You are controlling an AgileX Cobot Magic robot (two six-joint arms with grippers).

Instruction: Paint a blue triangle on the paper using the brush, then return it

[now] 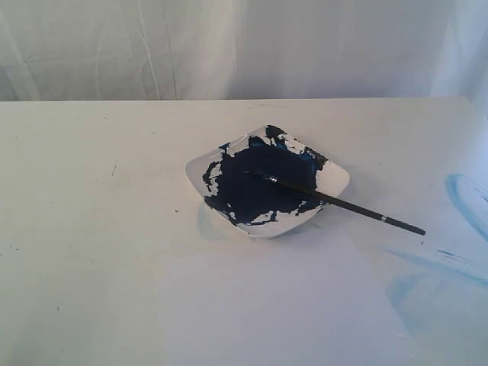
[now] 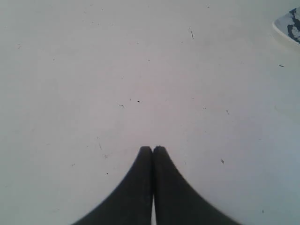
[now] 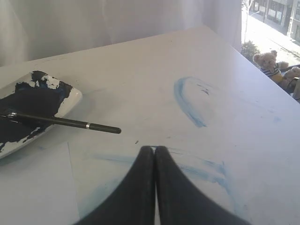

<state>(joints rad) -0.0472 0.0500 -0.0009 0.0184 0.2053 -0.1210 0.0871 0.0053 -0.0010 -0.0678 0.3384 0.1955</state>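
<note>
Obs: thin black-handled brush (image 1: pixel 335 200) lies with its bristles in the navy paint of the white square dish (image 1: pixel 341 181). Its handle overhangs the rim, probably for easy pickup. Plain white paper sheet (image 1: pixel 267 305) unpainted. Left claw (image 2: pixel 153 149) and right claw (image 3: pixel 153 149) both closed, empty.

The left wrist view catches only a sliver of the dish (image 2: pixel 288 23), cut by the picture's corner. The left tool (image 2: pixel 153 148) and right tool (image 3: pixel 153 148) are blurred dark shapes whose bases run off the frame. The brush (image 1: pixel 343 204) loses its bristle tip against the dark paint pool (image 1: pixel 252 191). The paper (image 1: pixel 259 305) barely separates from the worktop (image 1: pixel 91 229), and the picture's lower edge cuts it off. Pale-blue smears (image 1: pixel 467 200) run off the exterior view's right edge.
</note>
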